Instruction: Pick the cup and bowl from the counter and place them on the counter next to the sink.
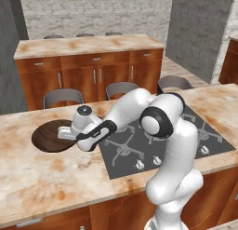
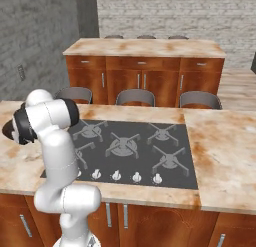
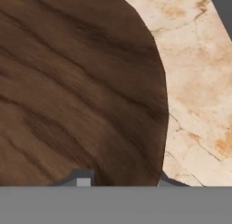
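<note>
The dark brown wooden bowl (image 1: pixel 46 136) lies on the beige counter (image 1: pixel 51 178), left of the cooktop. My gripper (image 1: pixel 66 131) reaches down over the bowl's right rim. In the hand view the bowl (image 3: pixel 77 82) takes up the left and middle, with its rim curving down the right side. My gripper (image 3: pixel 124 180) stands astride that rim: one fingertip (image 3: pixel 82 177) is over the bowl's inside and the other sits just outside the edge. The jaws are still apart, with a gap on the inner side. The cup and the sink are out of view.
A grey five-burner cooktop (image 1: pixel 186 136) is set in the counter right of the bowl, with knobs along its front. Three grey stools (image 2: pixel 135 97) stand behind this counter. A second counter (image 1: pixel 88 46) with wood cabinets runs along the back.
</note>
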